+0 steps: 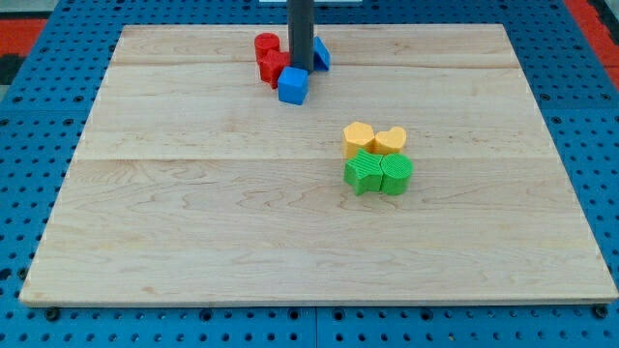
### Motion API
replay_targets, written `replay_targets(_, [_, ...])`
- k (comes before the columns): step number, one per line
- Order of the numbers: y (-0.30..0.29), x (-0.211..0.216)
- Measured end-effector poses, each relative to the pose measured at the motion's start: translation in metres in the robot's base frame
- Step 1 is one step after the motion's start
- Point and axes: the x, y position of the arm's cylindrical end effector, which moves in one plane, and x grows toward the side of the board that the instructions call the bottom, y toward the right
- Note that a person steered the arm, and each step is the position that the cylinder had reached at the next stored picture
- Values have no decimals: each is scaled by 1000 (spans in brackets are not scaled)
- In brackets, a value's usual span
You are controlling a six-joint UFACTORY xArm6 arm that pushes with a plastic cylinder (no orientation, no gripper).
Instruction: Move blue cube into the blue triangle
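A blue cube (293, 85) lies near the view's top, a little left of centre. My tip (300, 69) stands just behind the cube, at its top edge, touching or nearly touching it. A blue triangle (321, 52) sits just right of the rod, partly hidden by it, a short way up and right of the cube. Two red blocks (270, 57) lie just left of the rod, against the cube's upper left.
Two yellow blocks (373, 139) and two green blocks (378, 173) form a tight cluster right of centre. The wooden board (193, 222) lies on a blue pegboard surface (39, 58).
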Motion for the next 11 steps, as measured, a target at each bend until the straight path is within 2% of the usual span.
replay_targets(1, [-1, 0])
replay_targets(3, [69, 0])
replay_targets(4, [78, -52])
replay_targets(5, [44, -78])
replay_targets(8, [-15, 46])
replay_targets(10, [-55, 171])
replay_targets(11, [1, 221])
